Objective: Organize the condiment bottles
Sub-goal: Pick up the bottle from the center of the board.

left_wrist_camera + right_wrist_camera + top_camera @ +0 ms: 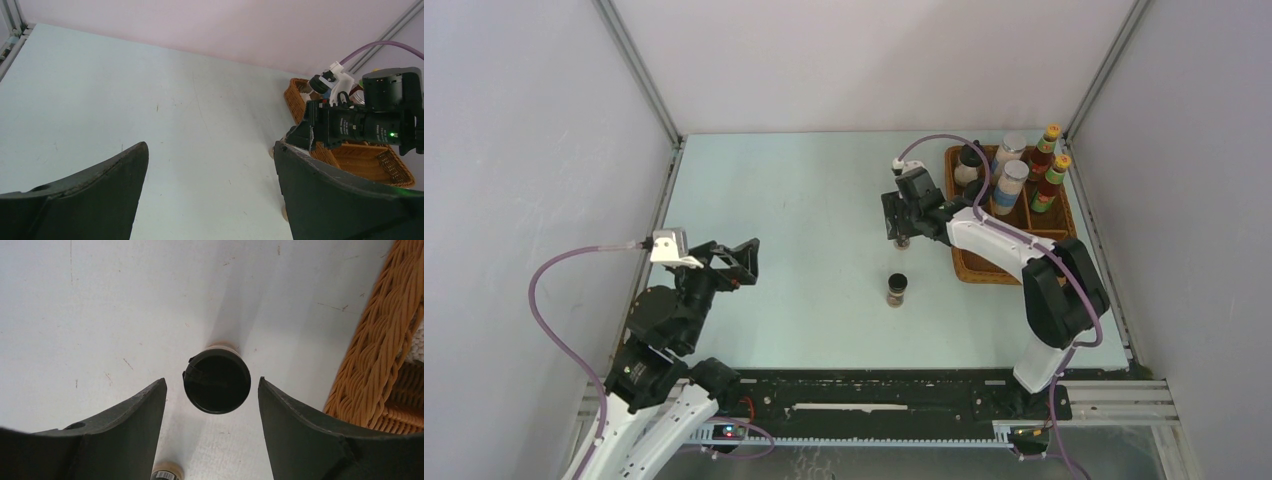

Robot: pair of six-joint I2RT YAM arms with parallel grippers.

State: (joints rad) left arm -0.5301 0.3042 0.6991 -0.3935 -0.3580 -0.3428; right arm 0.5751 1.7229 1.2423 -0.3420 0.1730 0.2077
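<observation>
A tiny dark jar (216, 381) with a black lid stands on the table just left of the wicker tray. My right gripper (210, 380) is open above it, a finger on each side, not touching. In the top view the right gripper (902, 230) covers most of that jar. A second tiny dark jar (897, 290) stands alone nearer the arms, and its top shows in the right wrist view (167, 474). Two red sauce bottles (1049, 165), two silver-lidded jars (1010, 180) and a black-lidded white jar (969, 165) stand in the tray. My left gripper (744, 262) is open and empty at the left.
The brown wicker divided tray (984, 268) sits at the back right, against the right wall, and also shows in the right wrist view (380, 355). Grey walls close in the table on three sides. The left wrist view shows my right arm (370, 125) in front of the tray (370, 160).
</observation>
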